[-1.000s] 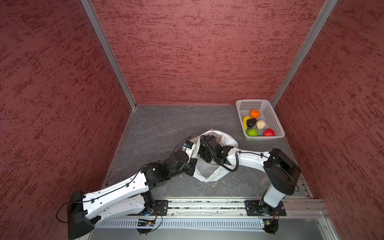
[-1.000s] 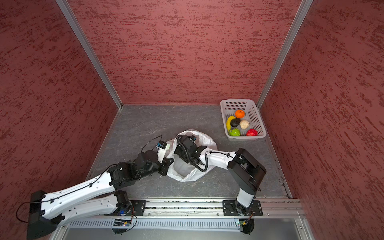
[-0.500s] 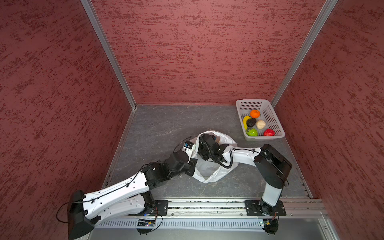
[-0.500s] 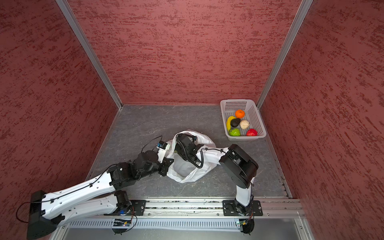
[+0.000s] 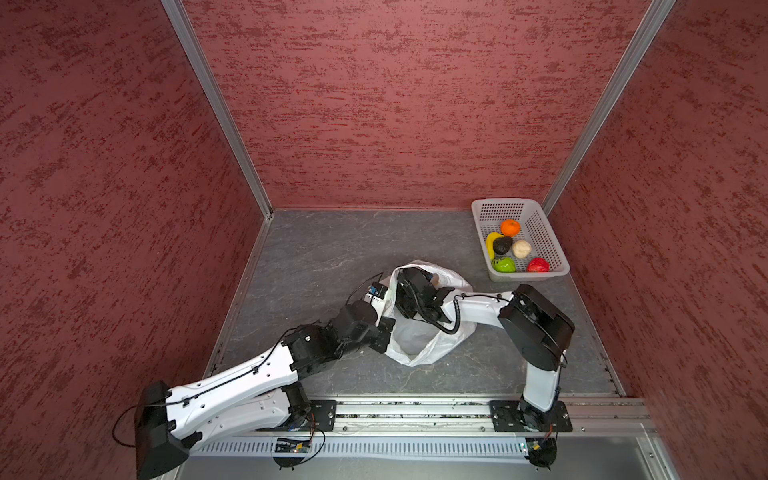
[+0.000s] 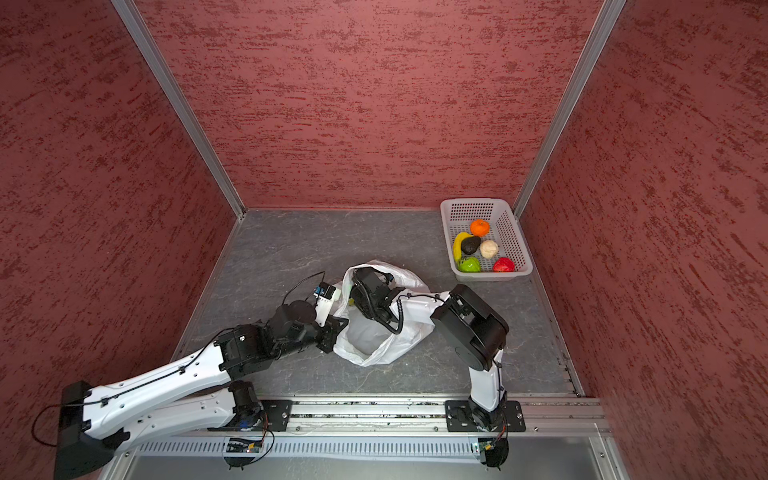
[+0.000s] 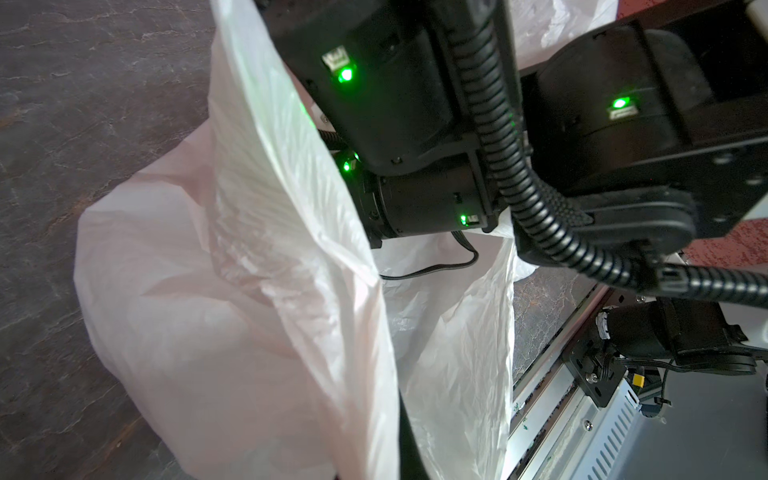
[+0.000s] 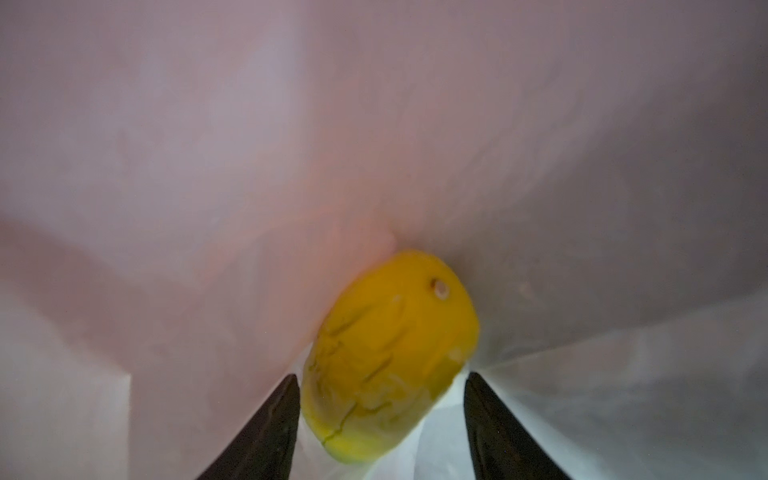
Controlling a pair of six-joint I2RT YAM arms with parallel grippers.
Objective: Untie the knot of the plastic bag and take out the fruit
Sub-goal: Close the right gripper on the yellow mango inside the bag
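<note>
A yellow fruit (image 8: 395, 328) is lying deep inside the plastic bag (image 5: 417, 338) on the table (image 5: 324, 257). I'm straddling it with the right gripper (image 8: 380, 376), jaws apart, while the left gripper (image 5: 384, 332) is clamping shut on the bag's rim.

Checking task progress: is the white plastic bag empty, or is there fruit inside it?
Not empty. The right wrist view shows a yellow fruit inside the plastic bag, between the right gripper's fingers.
</note>
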